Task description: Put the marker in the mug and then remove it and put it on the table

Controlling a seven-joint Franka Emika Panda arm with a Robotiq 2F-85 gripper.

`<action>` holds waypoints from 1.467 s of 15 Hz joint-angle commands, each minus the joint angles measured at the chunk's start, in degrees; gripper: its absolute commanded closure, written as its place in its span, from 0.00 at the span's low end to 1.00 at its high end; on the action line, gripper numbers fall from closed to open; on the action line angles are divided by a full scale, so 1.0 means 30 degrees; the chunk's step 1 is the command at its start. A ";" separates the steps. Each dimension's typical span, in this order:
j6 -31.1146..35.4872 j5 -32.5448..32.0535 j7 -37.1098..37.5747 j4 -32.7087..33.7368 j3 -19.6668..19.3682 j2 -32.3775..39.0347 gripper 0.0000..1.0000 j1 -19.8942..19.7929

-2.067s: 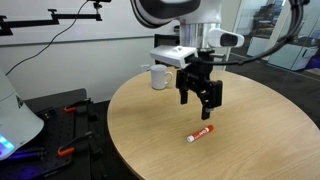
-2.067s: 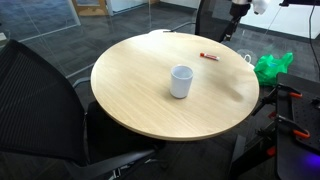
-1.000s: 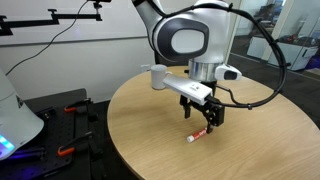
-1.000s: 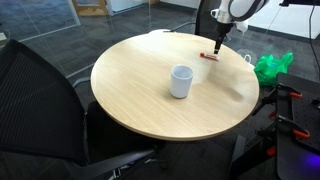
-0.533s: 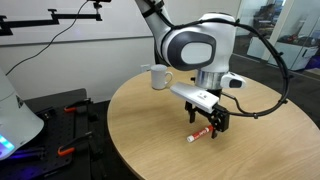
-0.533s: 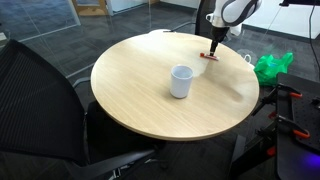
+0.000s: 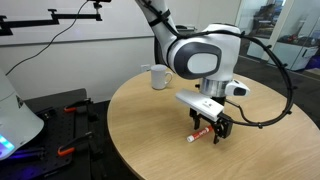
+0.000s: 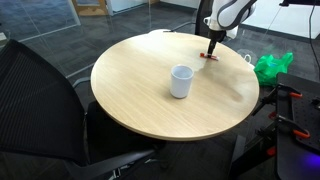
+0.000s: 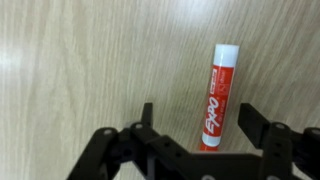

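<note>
1. In an exterior view we see the gripper (image 7: 212,130) low over the marker (image 7: 200,133). The marker lies flat on the table (image 7: 140,125), well apart from the mug (image 7: 159,77).
2. In an exterior view the marker (image 8: 208,56) lies near the table's edge, so a knock could roll it off.
3. In the wrist view the jaws stand open astride the marker (image 9: 217,95), which sits nearer one finger (image 9: 247,118). We judge that closing off-centre may skew it or flick it away.
</note>
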 commanded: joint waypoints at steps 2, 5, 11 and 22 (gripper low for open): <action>-0.0496 0.0293 0.0260 0.0839 0.0333 0.0425 0.54 -0.0310; -0.0564 0.0261 0.0282 0.1023 0.0317 0.0532 0.76 -0.0292; -0.0966 0.0127 0.0591 0.1216 0.0117 0.0562 0.95 -0.0042; -0.0562 0.0499 -0.0079 0.0182 0.1742 -0.2391 0.95 0.0210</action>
